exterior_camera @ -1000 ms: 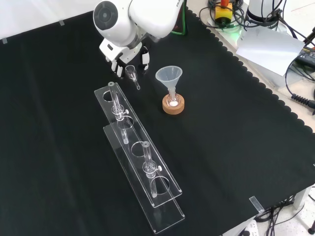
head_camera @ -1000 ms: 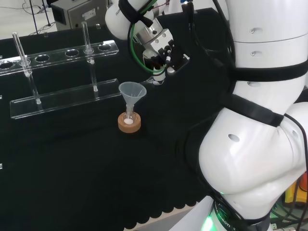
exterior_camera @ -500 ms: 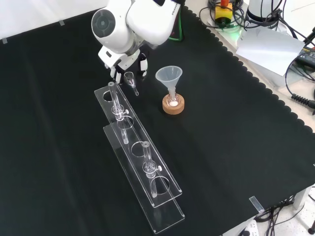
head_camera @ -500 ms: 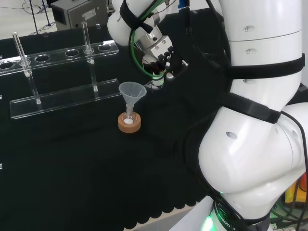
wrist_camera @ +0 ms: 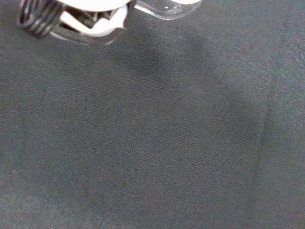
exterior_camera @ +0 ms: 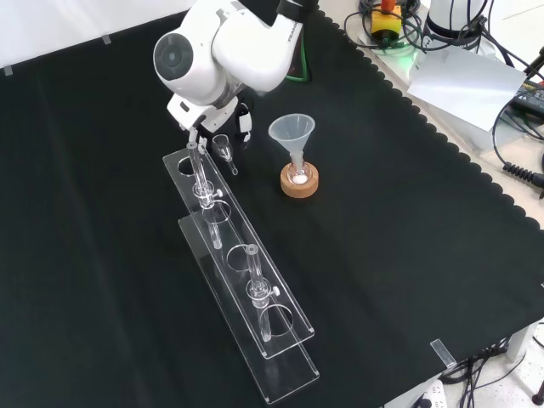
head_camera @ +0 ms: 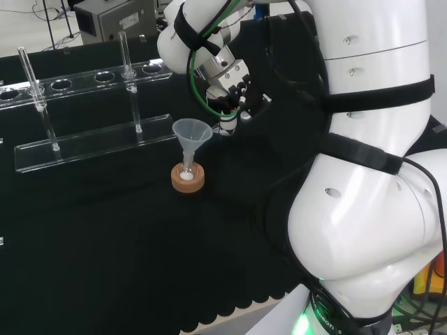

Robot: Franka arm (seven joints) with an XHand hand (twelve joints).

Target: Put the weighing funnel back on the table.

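front view: weighing funnel in the hand, beside the tube rack

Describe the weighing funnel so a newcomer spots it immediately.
In the front view, find the big cone-shaped funnel on its cork ring. Just left of it, held by the black and white hand, is the weighing funnel: a small clear scoop with a short stem, not a tall cone.

No text, label, no. or sign legible on the black cloth or the clear rack. Small print at the arm's base, head view, roughly reads 'ROBOT'.
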